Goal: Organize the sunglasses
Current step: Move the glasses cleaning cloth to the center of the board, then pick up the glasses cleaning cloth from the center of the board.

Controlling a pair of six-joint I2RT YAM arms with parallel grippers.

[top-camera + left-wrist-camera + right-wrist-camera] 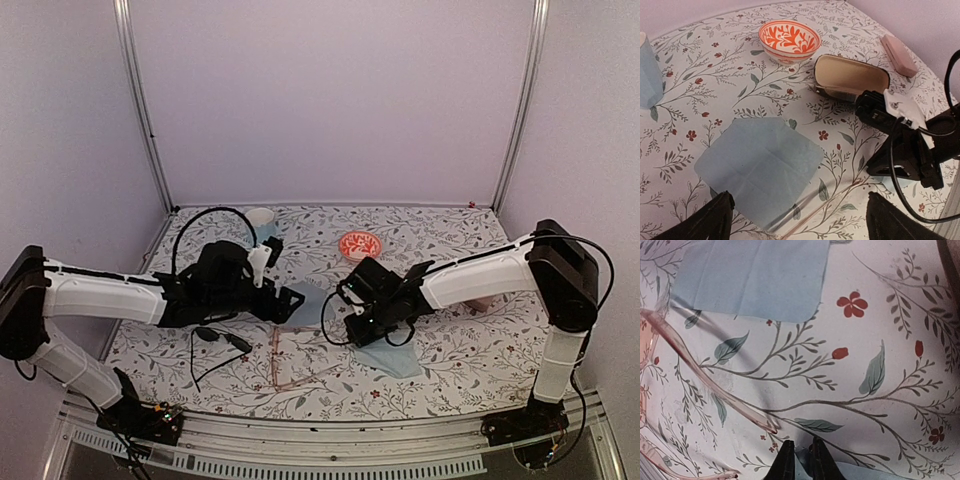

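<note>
The table [440, 235] in front of me is covered by a white cloth printed with grey-green sprigs and small red flowers. Behind the table rises a plain lilac back wall [330, 100]. Matching side walls [60, 120] close in on either side of the table. Slim metal posts [143, 100] stand at the table's far corners. A ribbed metal rail [340, 442] runs along its near edge. The light is soft, even and faintly violet.

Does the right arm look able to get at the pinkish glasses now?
Likely yes: the pinkish glasses lie uncovered beside the right fingers, nothing between; the fingers, nearly closed, must open first.
</note>
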